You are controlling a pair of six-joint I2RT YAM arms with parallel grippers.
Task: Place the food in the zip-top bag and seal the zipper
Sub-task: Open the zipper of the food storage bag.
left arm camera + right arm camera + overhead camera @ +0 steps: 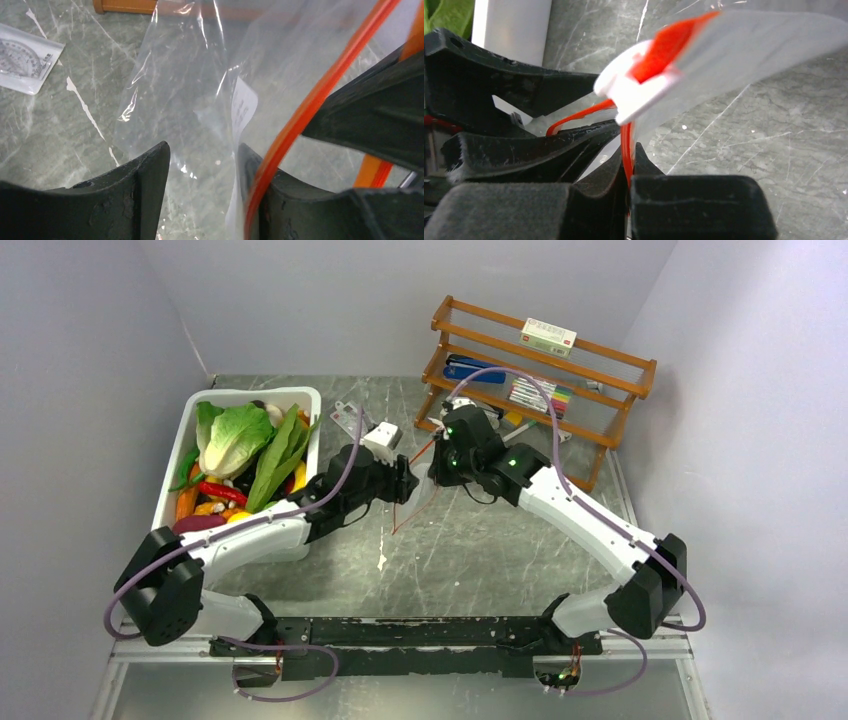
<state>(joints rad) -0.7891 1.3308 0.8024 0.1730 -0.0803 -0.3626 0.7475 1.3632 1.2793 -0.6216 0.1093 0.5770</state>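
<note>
The clear zip-top bag (pixel 190 95) hangs between both grippers above the table, its white label (pixel 243 105) showing through the film. The red-orange zipper (pixel 320 95) runs diagonally past my left gripper's right finger (pixel 280 200). My left gripper (pixel 202 167) is open, with only bag film in front of the gap. My right gripper (pixel 628 160) is shut on the zipper (pixel 626 142), just below a white and red slider (pixel 649 75). From above, the left gripper (pixel 408 480) and right gripper (pixel 437 468) nearly touch. The food (pixel 232 435) lies in a white bin (pixel 255 393) at the left.
A wooden rack (pixel 540 380) holding pens and a box stands at the back right, close behind the right arm. A small clear packet with a protractor (pixel 25 62) lies flat on the table behind the grippers. The white bin's wall (pixel 511 27) stands to the left of the left gripper.
</note>
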